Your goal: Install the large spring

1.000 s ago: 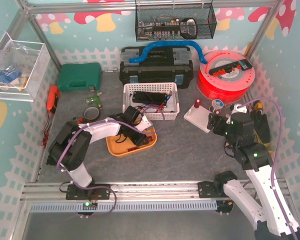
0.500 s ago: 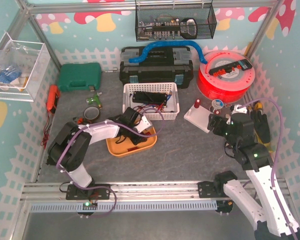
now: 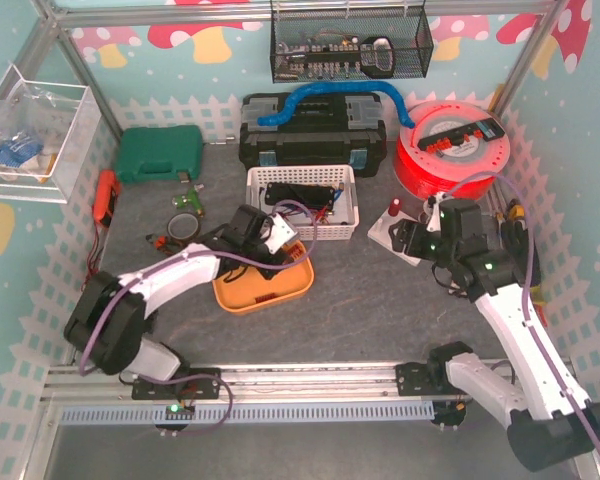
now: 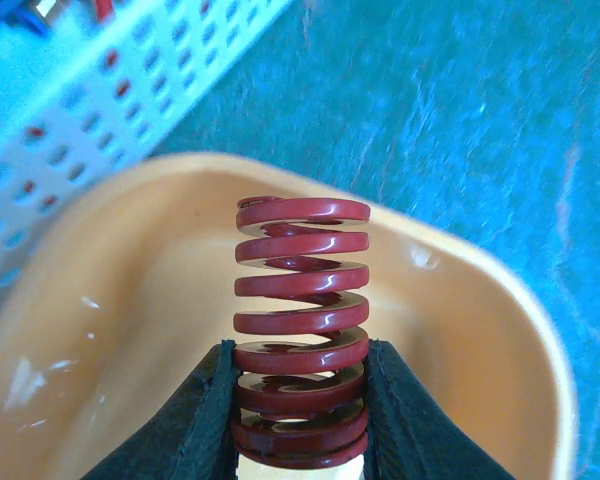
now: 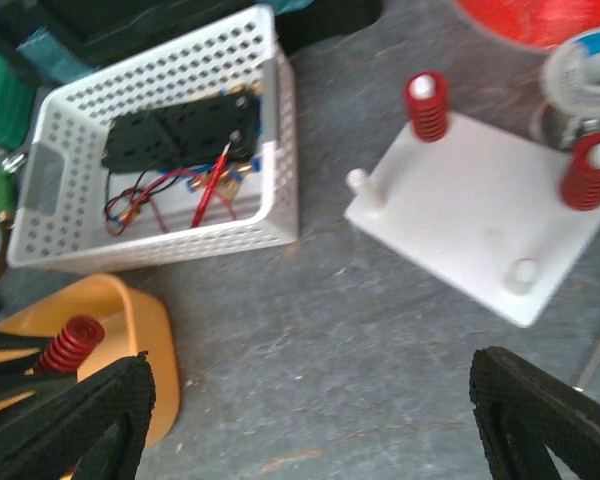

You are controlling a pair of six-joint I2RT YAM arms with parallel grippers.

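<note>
My left gripper is shut on the lower coils of a large red spring, held upright above an orange tray. The right wrist view shows that spring over the tray at the lower left. A white base plate lies to the right with two red springs on pegs and two bare pegs. My right gripper is open over the white plate. From above, the left gripper is at the tray's far edge and the right gripper is over the plate.
A white perforated basket with black parts and wires stands just behind the tray. Farther back are a black toolbox, a green case and a red spool. A tape roll lies left of the tray.
The left gripper has shut on the red spring in the tray and lifted it. The right arm has swung slightly down and left, nearer the white plate.
</note>
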